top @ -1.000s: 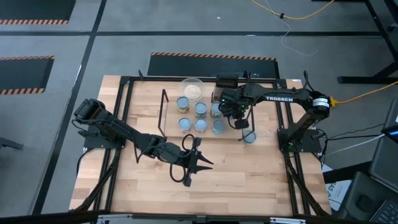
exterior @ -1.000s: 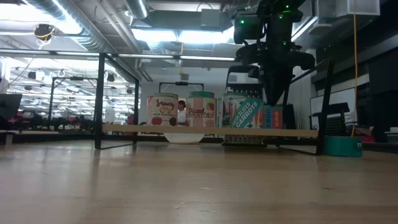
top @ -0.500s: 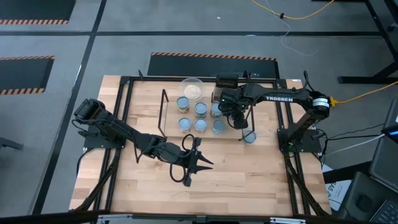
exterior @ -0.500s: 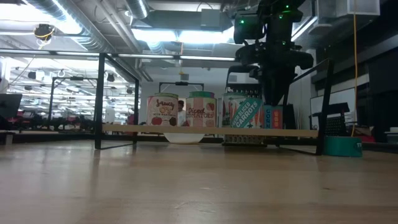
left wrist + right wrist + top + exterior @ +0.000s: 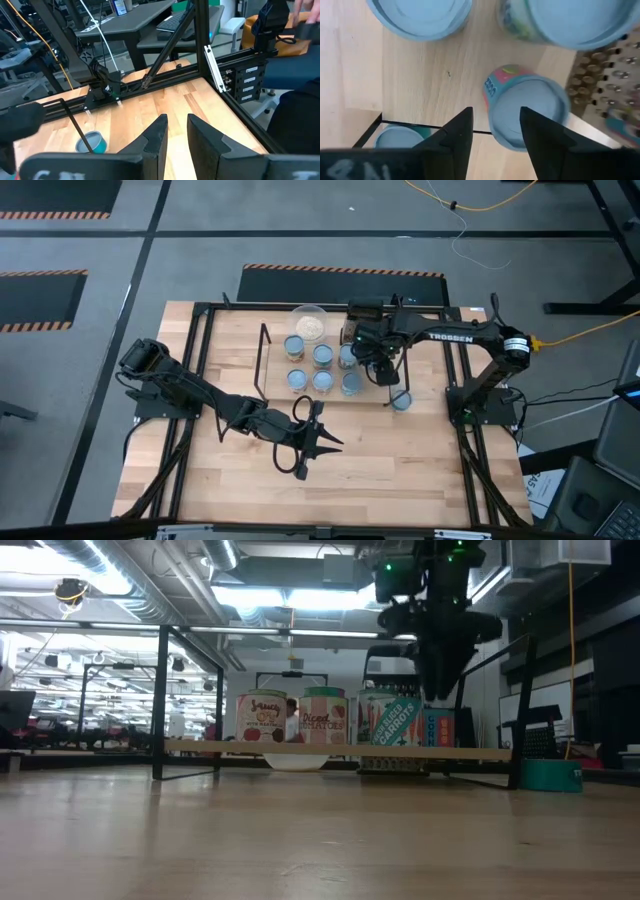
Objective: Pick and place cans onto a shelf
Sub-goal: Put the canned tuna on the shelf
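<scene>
The shelf (image 5: 275, 366) is a low light-wood board (image 5: 340, 750) with black wire frames at its ends. Several cans with pale blue tops stand on it (image 5: 322, 355). My right gripper (image 5: 383, 370) is open and hovers just above the shelf's right end (image 5: 436, 690). Its fingers stand over and on either side of a pink-and-teal can (image 5: 527, 117), which stands upright on the board, and they touch nothing. One teal can (image 5: 401, 400) stands on the table right of the shelf (image 5: 550, 775). My left gripper (image 5: 305, 442) is open and empty, high over the table's middle (image 5: 176, 132).
A clear bowl (image 5: 309, 325) sits at the shelf's far side. A dark mesh box (image 5: 602, 75) is by the shelf's far right corner. Black frame rails (image 5: 200, 360) run along the table's edges. Bare wood lies toward the near edge (image 5: 400, 470).
My right gripper has risen a little, straight up from the cans at the shelf's right end. The cans stand as before.
</scene>
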Robot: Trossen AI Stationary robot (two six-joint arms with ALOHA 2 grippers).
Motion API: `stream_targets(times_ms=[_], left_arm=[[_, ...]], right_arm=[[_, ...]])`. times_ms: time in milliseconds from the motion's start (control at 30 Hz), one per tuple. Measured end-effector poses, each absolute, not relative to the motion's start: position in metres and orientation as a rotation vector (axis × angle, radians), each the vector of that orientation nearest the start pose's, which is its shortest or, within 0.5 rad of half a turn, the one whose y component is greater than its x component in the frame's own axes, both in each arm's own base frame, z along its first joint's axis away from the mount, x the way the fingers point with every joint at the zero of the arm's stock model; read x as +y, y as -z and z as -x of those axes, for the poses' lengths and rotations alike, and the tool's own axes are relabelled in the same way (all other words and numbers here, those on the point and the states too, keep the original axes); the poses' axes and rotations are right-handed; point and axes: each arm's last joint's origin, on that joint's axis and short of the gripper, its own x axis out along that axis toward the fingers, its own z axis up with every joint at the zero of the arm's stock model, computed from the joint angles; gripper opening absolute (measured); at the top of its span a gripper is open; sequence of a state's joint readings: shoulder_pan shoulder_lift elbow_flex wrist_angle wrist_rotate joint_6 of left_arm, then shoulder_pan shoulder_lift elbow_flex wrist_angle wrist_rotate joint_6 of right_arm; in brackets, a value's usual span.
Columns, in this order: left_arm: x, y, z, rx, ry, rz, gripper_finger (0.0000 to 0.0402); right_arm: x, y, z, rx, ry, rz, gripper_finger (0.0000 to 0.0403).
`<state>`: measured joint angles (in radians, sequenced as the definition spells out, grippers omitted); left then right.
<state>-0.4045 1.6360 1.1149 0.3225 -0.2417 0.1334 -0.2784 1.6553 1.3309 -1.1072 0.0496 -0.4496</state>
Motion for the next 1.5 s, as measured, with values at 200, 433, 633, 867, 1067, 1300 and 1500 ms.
stream_targets(times_ms=[200,433,633,867,1067,1300,1500], left_arm=[[-0.140,-0.280,-0.345,0.172,0.168,-0.226,0.0066],[-0.129,-0.307,-0.324,0.177,0.149,-0.314,0.0066],[-0.120,-0.321,-0.295,0.264,0.169,-0.355,0.0066],[-0.110,-0.270,-0.271,0.194,0.171,-0.307,0.0066],[-0.099,-0.219,-0.245,0.069,0.152,-0.200,0.0066],[-0.092,-0.204,-0.230,-0.010,0.144,-0.106,0.0066],[-0.092,-0.204,-0.230,-0.018,0.144,-0.104,0.0066]], right_arm=[[-0.075,-0.288,-0.297,1.384,-0.140,0.153,0.0167],[-0.042,-0.335,-0.268,1.274,-0.153,0.096,0.0167],[-0.005,-0.359,-0.226,1.199,-0.161,0.060,0.0167],[0.031,-0.340,-0.179,1.163,-0.135,0.025,0.0167],[0.052,-0.302,-0.154,1.246,-0.155,-0.063,0.0167],[0.068,-0.252,-0.147,1.326,-0.173,-0.069,0.0167],[0.069,-0.217,-0.146,1.325,-0.180,-0.061,0.0167]])
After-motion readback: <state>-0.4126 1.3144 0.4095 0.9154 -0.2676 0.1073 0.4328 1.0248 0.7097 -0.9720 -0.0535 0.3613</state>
